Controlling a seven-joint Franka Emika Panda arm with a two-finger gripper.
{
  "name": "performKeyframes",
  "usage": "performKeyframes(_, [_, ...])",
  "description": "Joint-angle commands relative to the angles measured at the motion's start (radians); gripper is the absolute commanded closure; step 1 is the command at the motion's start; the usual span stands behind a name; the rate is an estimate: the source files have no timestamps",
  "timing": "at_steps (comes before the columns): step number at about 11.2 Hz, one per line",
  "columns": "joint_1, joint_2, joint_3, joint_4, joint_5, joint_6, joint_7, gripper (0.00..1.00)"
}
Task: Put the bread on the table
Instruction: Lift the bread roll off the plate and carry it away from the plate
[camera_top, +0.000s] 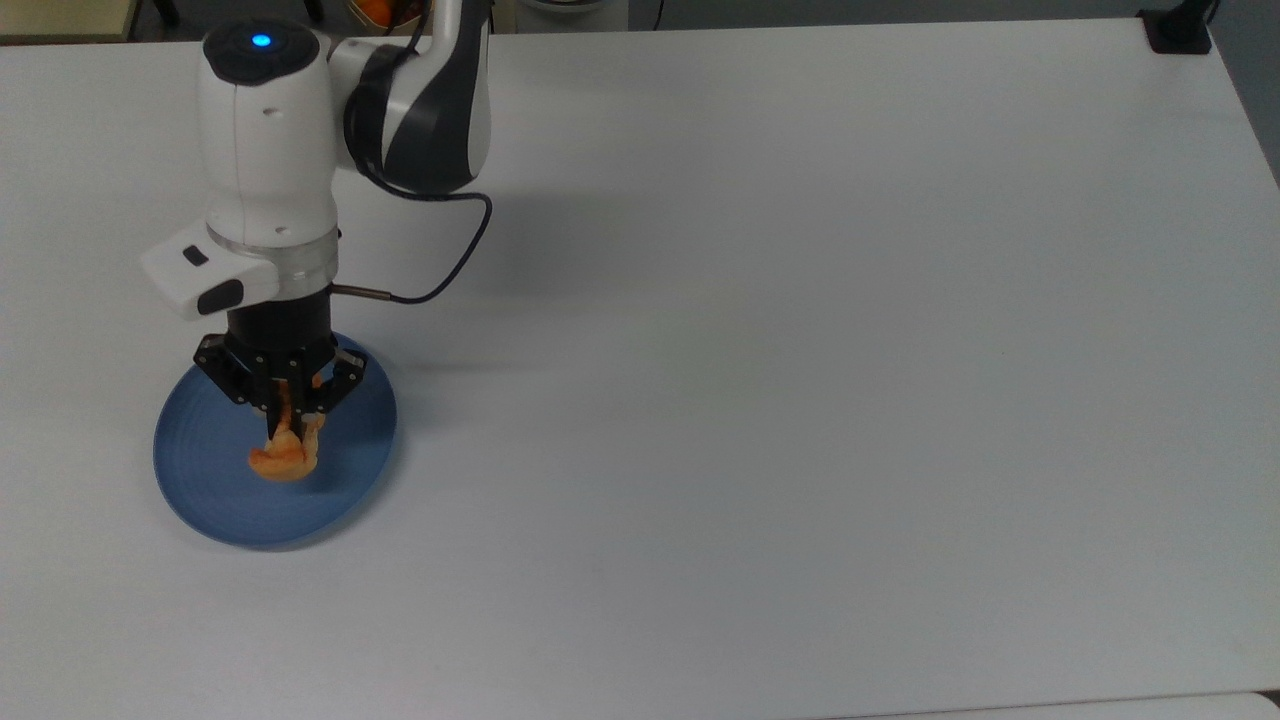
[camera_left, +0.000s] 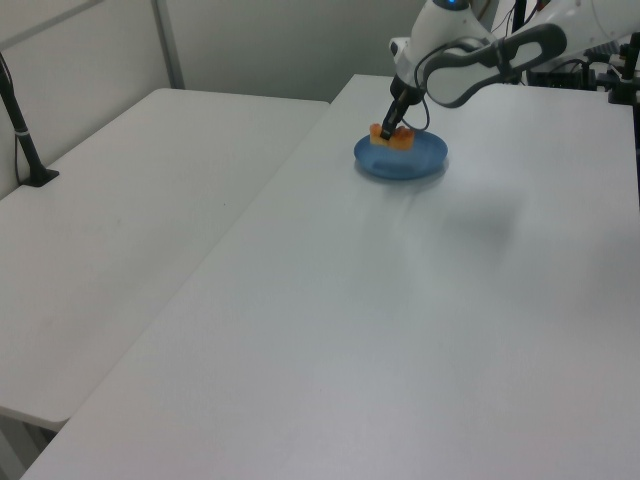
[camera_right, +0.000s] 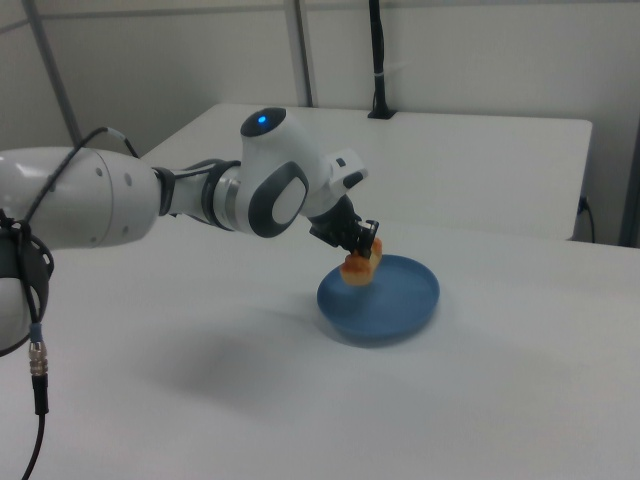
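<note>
Clearly the gripper (camera_top: 290, 418) is closed on the bread (camera_top: 283, 455), with its fingers narrowed tight around the upper end of it. In the top view this is at the lower left of the frame, above the blue plate (camera_top: 210, 480). In the right view the bread (camera_right: 358, 266) hangs clear of the plate (camera_right: 395, 300), near its left rim, not touching it. In the left view the bread (camera_left: 390, 138) is at the upper middle, just over the plate (camera_left: 415, 163). The table (camera_top: 800, 400) around the plate is white and bare.
</note>
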Motion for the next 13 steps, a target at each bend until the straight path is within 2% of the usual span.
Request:
performKeyframes(1, [-0.003, -0.145, 0.002, -0.110, 0.013, -0.056, -0.022, 0.84])
performKeyframes(7, [-0.021, -0.367, 0.002, -0.288, 0.012, -0.144, -0.033, 0.84])
performKeyframes(9, [-0.055, -0.471, 0.002, -0.422, 0.001, -0.139, -0.066, 0.84])
performKeyframes(11, [-0.102, -0.576, 0.002, -0.565, 0.001, -0.133, -0.169, 0.83])
performKeyframes(13, [-0.147, -0.634, 0.002, -0.671, 0.001, -0.130, -0.215, 0.82])
